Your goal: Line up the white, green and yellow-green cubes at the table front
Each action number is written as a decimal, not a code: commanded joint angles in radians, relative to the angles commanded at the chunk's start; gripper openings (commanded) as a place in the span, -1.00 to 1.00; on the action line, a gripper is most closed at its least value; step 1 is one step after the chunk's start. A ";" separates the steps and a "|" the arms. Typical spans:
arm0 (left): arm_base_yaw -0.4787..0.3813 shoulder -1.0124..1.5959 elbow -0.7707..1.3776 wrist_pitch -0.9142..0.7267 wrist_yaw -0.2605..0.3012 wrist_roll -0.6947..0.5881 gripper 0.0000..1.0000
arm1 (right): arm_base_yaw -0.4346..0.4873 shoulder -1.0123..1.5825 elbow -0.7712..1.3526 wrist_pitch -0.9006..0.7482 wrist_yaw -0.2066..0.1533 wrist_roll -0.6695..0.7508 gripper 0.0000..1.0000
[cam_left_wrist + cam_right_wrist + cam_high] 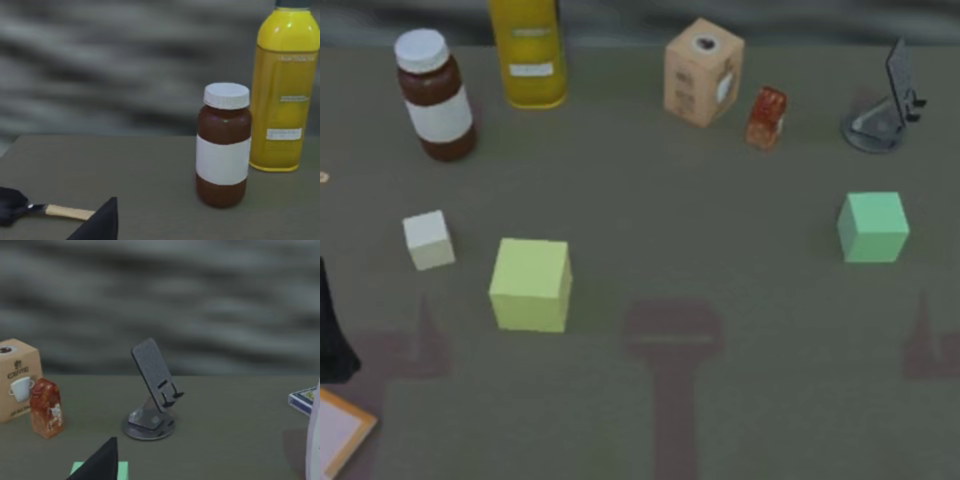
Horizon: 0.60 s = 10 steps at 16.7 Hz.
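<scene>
From above, you have the three cubes spread out across the counter [720,200], none in line yet. The white cube [428,240] sits at the left, with the yellow-green cube [531,284] just beside it and nearer the front. The green cube [872,227] is well apart, on the right. Along the back stand a brown jar [435,95], a yellow bottle [528,50], a tan carton [703,71], a red packet [766,117] and a phone stand [885,105]. Only part of one gripper shows here, at the left edge, with shadows at the front, so you cannot tell whether the fingers are released or clenched.

In the left wrist view you see the brown jar [223,145] and yellow bottle [283,90] upright, no cube in sight. A dark wedge at the lower edge may be part of the gripper; its fingers cannot be read.

In the right wrist view, a sliver of the green cube [122,470] shows at the lower edge, with the phone stand [151,392], red packet [46,407] and carton [17,377] beyond.

Watch the left pair: they sit close, so reaching for the white cube could nudge the yellow-green one askew.
</scene>
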 joint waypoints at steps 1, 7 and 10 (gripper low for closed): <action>0.000 0.000 0.000 0.000 0.000 0.000 1.00 | 0.000 0.000 0.000 0.000 0.000 0.000 1.00; -0.013 0.156 0.152 -0.099 0.003 0.100 1.00 | 0.000 0.000 0.000 0.000 0.000 0.000 1.00; -0.024 0.376 0.347 -0.222 0.003 0.223 1.00 | 0.000 0.000 0.000 0.000 0.000 0.000 1.00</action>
